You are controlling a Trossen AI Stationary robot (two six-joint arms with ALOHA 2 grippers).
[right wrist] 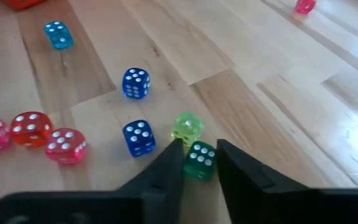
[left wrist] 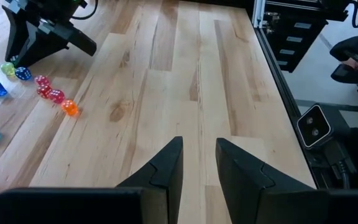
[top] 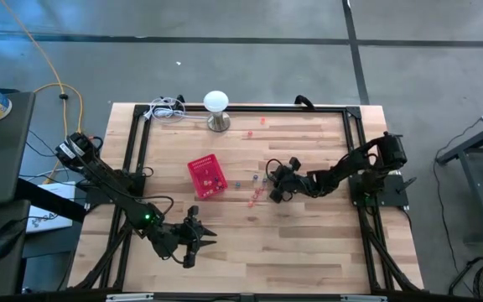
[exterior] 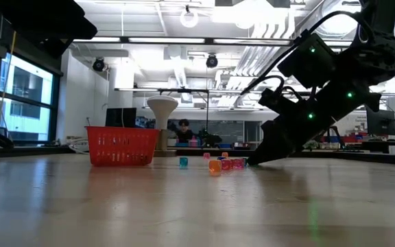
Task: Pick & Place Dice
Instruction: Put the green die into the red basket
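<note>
Several tiny dice [right wrist: 135, 83] in blue, pink, red and green lie loose on the wooden table, right of the red mesh basket [top: 206, 177]. My right gripper [right wrist: 200, 148] is low over them, shut on a dark green die [right wrist: 201, 160], with a yellow-green die [right wrist: 187, 127] just beyond its fingertips. In the low view its fingertips are down on the table beside the dice [exterior: 214, 166]. My left gripper [top: 198, 243] hovers open near the table's near edge with nothing between its fingers [left wrist: 166, 168]. My right gripper pinches the dark green die by two opposite side faces [right wrist: 191, 163] between its two fingertips. The fingers slant down from the table's right side. The die stays upright with its underside on the table.
A white dome-topped stand [top: 216, 105] and a coil of cables [top: 166, 109] sit at the far edge. Two stray dice [top: 262, 120] lie near the far edge. Black frame rails [top: 355, 151] run along the table's sides. Bare wood spreads between the two grippers.
</note>
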